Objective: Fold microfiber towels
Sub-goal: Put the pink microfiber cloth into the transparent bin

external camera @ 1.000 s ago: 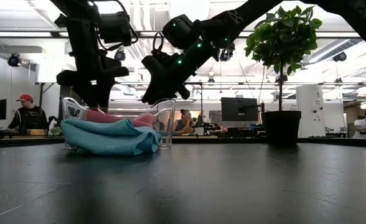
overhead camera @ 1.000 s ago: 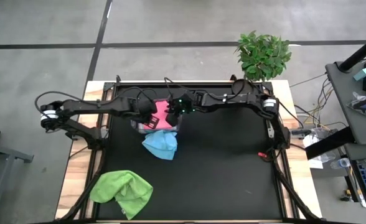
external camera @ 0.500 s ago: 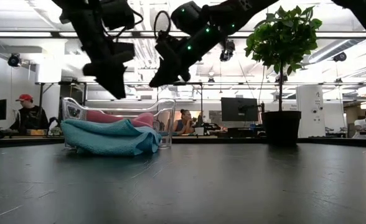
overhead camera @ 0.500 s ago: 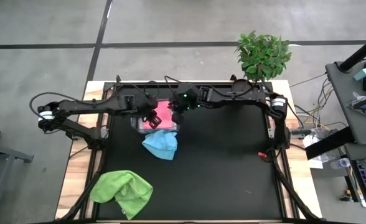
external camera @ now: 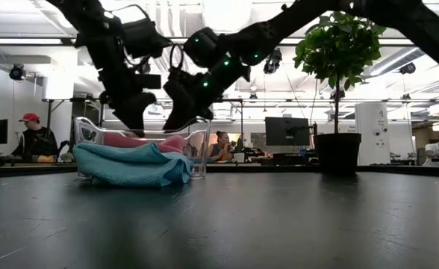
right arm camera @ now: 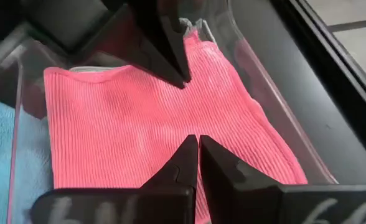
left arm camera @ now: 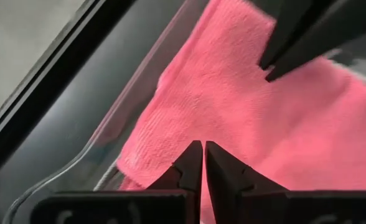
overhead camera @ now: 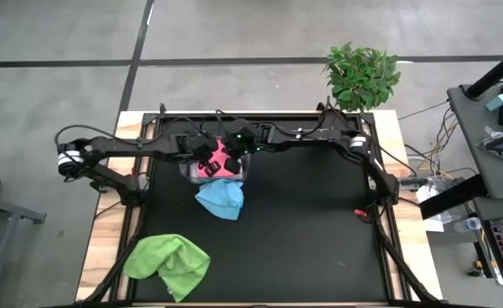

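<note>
Hovering over the clear tub (overhead camera: 187, 168) at the back of the table (overhead camera: 311, 231), both grippers are standing with their fingers pressed together, tips nearly meeting and nothing pinched between them. The left gripper (left arm camera: 203, 151) is hanging just above the pink towel (left arm camera: 245, 118), which is lying flat inside the tub; whether its tips are brushing the cloth cannot be told. The right gripper (right arm camera: 198, 144) is pointing down at the same pink towel (right arm camera: 145, 134) from the other side, likewise close over it, with the other arm's dark fingers showing farther off across the cloth. In the high view the left gripper (overhead camera: 207, 157) and the right gripper (overhead camera: 232, 151) are sitting close beside each other over the pink towel (overhead camera: 217, 160), the two arms reaching in from opposite edges of the table. In the low view they are hanging above the tub's rim (external camera: 197, 123). A light blue towel (overhead camera: 221, 198) is lying crumpled on the table, touching the near side of the tub and draping against its wall. A lime green towel (overhead camera: 168, 263) is lying bunched well apart, at the near left corner. A potted plant (overhead camera: 361, 75) is standing at the far right corner of the table
</note>
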Controlling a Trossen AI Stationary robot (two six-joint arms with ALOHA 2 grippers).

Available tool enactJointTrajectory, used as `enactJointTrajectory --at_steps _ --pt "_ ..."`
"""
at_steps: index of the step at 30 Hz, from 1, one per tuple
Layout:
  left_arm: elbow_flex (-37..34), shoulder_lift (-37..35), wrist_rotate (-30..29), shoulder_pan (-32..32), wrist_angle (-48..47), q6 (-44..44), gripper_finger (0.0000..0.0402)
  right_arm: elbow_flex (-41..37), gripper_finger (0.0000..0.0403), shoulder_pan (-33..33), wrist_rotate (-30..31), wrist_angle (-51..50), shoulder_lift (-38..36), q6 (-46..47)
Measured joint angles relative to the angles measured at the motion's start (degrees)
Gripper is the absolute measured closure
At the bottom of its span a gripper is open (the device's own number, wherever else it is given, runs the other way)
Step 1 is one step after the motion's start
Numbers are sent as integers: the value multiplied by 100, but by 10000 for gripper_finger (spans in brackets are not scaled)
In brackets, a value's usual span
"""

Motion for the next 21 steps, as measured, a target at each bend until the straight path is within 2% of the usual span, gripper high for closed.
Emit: enactJointTrajectory --at_steps 7,11,21 --pt "-613 9 -95 171 869 11 401 661 394 -15 10 -619 423 -59" --pt "-680 11 -85 204 716 -15 401 849 394 -18 161 -1024 470 -153" --pt "-678 9 -86 227 371 -192 401 841 394 -23 172 -1314 481 -247"
